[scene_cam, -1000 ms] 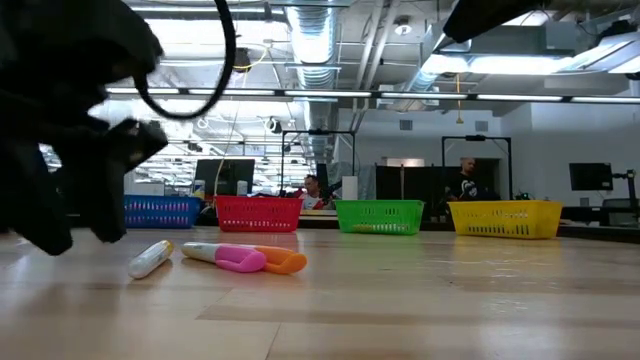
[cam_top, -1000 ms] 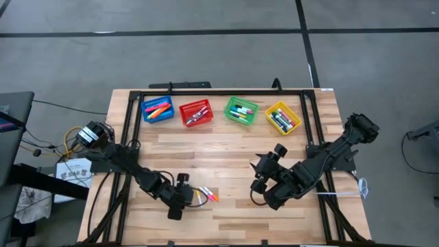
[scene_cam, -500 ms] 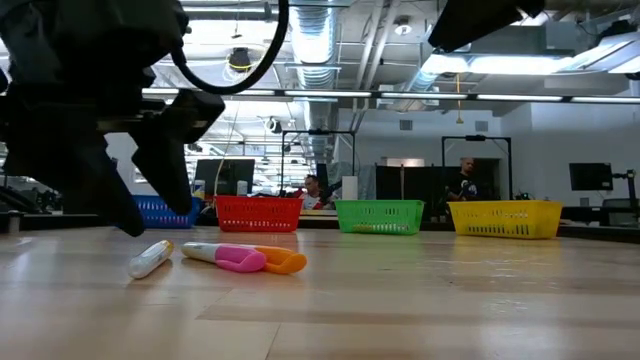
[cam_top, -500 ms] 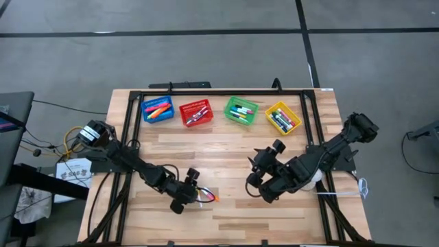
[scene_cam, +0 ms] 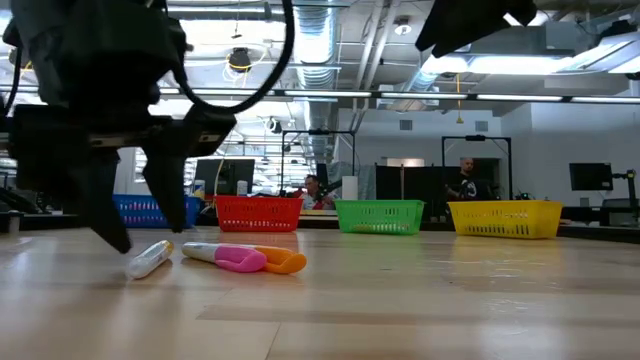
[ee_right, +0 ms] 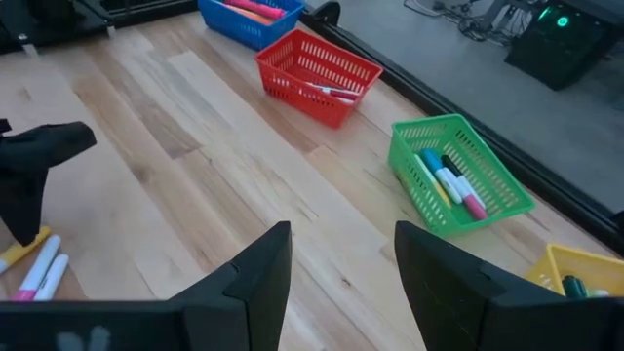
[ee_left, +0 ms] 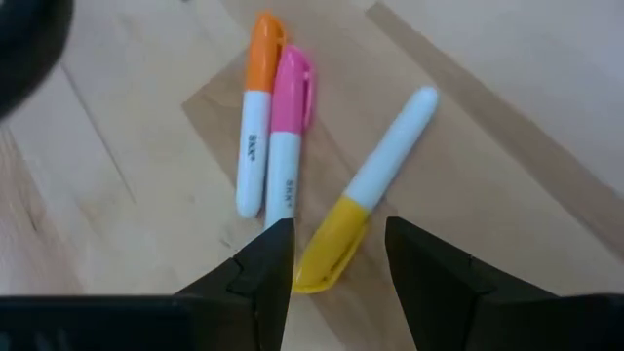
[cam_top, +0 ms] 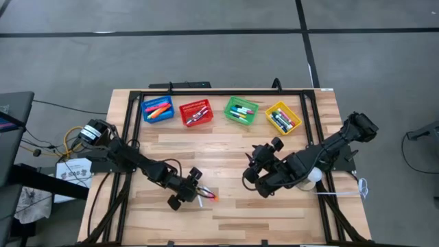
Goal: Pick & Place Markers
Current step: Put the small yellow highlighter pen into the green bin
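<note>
High view shows four little baskets in a row at the far side of the wooden table (cam_top: 226, 147): a blue basket (cam_top: 157, 109), a red basket (cam_top: 195, 112), a green basket (cam_top: 241, 110) and a yellow basket (cam_top: 283, 117), all with markers inside. Three loose markers lie near the front, left of the middle. The orange marker (ee_left: 256, 112) and pink marker (ee_left: 289, 132) lie side by side, touching, caps the same way. The yellow marker (ee_left: 366, 188) lies slanted just beside them. The left gripper (ee_left: 336, 258) hangs right over the yellow cap, fingers apart, holding nothing. The right gripper (ee_right: 341, 263) waits over the middle, fingers apart too. Far behind is a big room with people.
</note>
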